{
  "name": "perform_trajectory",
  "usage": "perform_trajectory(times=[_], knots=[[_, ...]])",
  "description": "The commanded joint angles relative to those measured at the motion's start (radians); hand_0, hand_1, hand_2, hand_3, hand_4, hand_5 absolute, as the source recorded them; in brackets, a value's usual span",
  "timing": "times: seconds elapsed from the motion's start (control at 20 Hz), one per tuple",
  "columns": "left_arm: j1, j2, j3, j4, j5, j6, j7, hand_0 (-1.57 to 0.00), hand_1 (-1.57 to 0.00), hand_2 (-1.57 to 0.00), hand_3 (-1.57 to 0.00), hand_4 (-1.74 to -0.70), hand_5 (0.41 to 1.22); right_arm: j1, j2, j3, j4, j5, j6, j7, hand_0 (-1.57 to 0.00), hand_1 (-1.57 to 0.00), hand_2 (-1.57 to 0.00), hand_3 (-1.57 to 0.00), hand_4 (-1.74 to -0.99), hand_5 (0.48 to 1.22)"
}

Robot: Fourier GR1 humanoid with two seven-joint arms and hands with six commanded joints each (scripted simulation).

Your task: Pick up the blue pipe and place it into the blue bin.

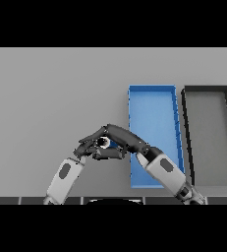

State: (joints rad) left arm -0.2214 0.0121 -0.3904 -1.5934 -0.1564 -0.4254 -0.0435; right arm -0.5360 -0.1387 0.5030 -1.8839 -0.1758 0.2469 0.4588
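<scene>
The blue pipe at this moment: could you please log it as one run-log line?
blue pipe: held off table, left of blue bin | right hand: curled round pipe | left hand: at pipe, grip unclear | black bin: right of blue bin

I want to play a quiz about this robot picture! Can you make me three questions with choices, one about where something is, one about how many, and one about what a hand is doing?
1. Where is the blue bin?
A. Left of the black bin
B. Right of it
C. Inside it

2. How many bins stand on the table?
A. One
B. Two
C. Four

3. What is the right hand doing?
A. Lying flat
B. Curled round the blue pipe
C. Resting in the black bin

Answers:
1 A, the blue bin sits left of the black one.
2 B, one blue, one black.
3 B, its fingers wrap the pipe beside the left hand.
</scene>
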Motion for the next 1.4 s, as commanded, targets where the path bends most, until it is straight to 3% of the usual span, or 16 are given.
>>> perform_trajectory(times=[0.0,0.05,0.2,0.3,0.45,0.5,0.65,0.85,1.0,1.1,1.35], knots=[[-0.004,-0.008,0.006,0.0,0.0,0.001,0.029,-0.38,-0.35,-0.34,-0.3,-1.08,1.029,-0.011,0.0,-0.002,0.001,0.008,-0.007,0.008,-1.57,-1.57,-1.57,-1.56,-1.739,1.214],[0.008,-0.011,0.004,-0.004,-0.003,0.007,0.044,-0.31,-0.28,-0.27,-0.24,-1.05,0.938,-0.014,0.0,-0.001,-0.001,0.01,-0.01,0.026,-1.57,-1.57,-1.57,-1.56,-1.739,1.216],[0.001,-0.025,0.015,0.011,0.012,0.017,0.083,-0.16,-0.14,-0.14,-0.12,-0.98,0.704,-0.008,-0.008,0.005,0.002,0.027,-0.01,-0.009,-1.57,-1.57,-1.57,-1.57,-1.74,1.218],[0.01,-0.036,0.02,0.006,0.033,0.016,0.129,-0.1,-0.09,-0.09,-0.08,-0.97,0.603,-0.011,-0.005,0.005,-0.01,0.012,-0.018,-0.017,-1.57,-1.57,-1.57,-1.57,-1.74,1.219],[0.026,-0.022,0.011,0.005,0.0,0.03,0.11,-0.05,-0.05,-0.04,-0.04,-0.95,0.513,-0.007,0.0,-0.002,0.005,-0.008,-0.031,-0.042,-1.57,-1.57,-1.57,-1.57,-1.741,1.22],[0.019,-0.027,0.012,0.002,0.0,0.036,0.122,-0.04,-0.04,-0.04,-0.03,-0.94,0.495,0.003,-0.003,-0.016,-0.009,-0.051,-0.03,-0.039,-1.57,-1.57,-1.57,-1.57,-1.741,1.22],[0.027,-0.026,0.004,0.017,-0.011,0.034,0.118,-0.02,-0.02,-0.02,-0.02,-0.92,0.474,-0.054,0.023,-0.068,-0.011,-0.149,-0.073,0.042,-1.57,-1.57,-1.57,-1.57,-1.741,1.221],[0.02,-0.024,0.008,0.015,-0.009,0.032,0.129,-0.01,-0.01,-0.01,-0.01,-0.91,0.45,-0.206,0.008,-0.168,-0.036,-0.311,-0.134,0.129,-1.57,-1.57,-1.57,-1.57,-1.741,1.221],[0.019,-0.021,0.013,0.012,0.005,0.021,0.15,0.0,0.0,0.0,0.0,-0.91,0.437,-0.358,-0.04,-0.278,0.027,-0.412,-0.123,0.121,-1.57,-1.57,-1.57,-1.57,-1.741,1.221],[0.017,-0.023,0.014,0.016,0.005,0.022,0.166,0.0,0.0,0.0,0.0,-0.9,0.433,-0.431,-0.072,-0.339,0.061,-0.372,-0.166,0.092,-1.57,-1.57,-1.57,-1.57,-1.741,1.221],[0.021,-0.018,0.006,0.008,-0.01,0.023,0.16,0.0,0.0,0.0,0.0,-0.89,0.421,-0.527,-0.18,-0.479,0.214,-0.299,-0.208,0.132,-1.57,-1.57,-1.57,-1.57,-1.741,1.221]])
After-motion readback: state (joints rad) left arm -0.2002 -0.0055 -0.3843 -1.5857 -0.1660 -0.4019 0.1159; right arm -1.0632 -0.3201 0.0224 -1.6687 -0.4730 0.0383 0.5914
